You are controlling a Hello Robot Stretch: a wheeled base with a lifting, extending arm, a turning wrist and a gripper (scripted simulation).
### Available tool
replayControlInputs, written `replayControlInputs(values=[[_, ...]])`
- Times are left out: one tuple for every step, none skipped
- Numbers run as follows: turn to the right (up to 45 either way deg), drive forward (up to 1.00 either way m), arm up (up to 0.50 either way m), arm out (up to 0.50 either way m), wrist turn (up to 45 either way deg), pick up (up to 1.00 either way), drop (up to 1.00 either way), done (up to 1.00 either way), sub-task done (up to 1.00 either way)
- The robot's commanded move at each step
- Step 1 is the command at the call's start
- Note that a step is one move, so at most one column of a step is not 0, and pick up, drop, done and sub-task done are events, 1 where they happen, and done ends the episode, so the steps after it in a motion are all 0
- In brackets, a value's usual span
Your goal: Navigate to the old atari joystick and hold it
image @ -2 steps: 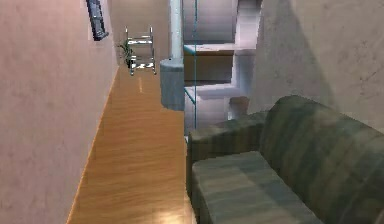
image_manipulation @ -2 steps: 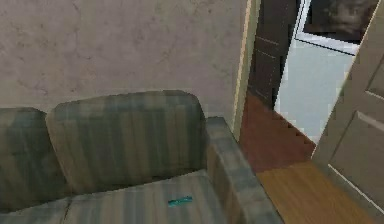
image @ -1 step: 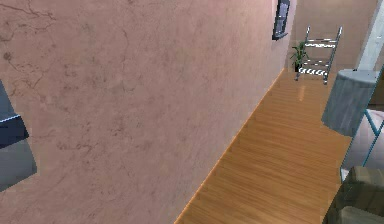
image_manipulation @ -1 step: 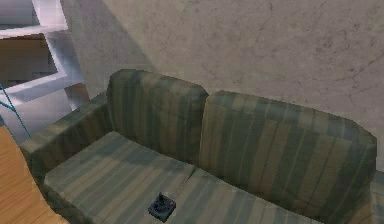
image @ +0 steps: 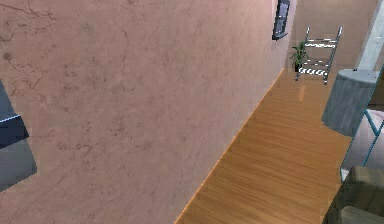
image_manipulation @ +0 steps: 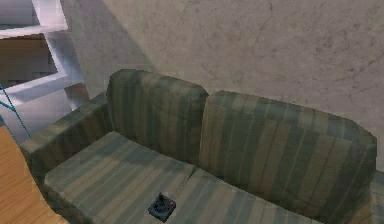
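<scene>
Open wooden plank floor (image: 270,150) toward 1 o'clock; pink plaster wall (image: 130,90) blocking 9 to 11; green striped fabric sofa (image_manipulation: 250,130) at 3.

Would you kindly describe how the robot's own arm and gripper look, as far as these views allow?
Their colours, shapes and markings cannot be told from these pictures. The arm side view has a green striped sofa with a small dark boxy thing, likely the joystick, lying on its seat.

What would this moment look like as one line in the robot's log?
target: joystick on seat of striped sofa | ahead: pink wall, wood floor, potted plant at far end
</scene>
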Motion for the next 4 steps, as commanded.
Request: replayControlInputs(values=[[0.0, 0.00, 0.08, 0.00, 0.0, 0.00, 0.00, 0.00, 0.00], [0.0, 0.00, 0.00, 0.26, 0.0, 0.00, 0.00, 0.00, 0.00], [0.0, 0.00, 0.00, 0.00, 45.0, 0.00, 0.00, 0.00, 0.00], [0.0, 0.00, 0.00, 0.00, 45.0, 0.00, 0.00, 0.00, 0.00]])
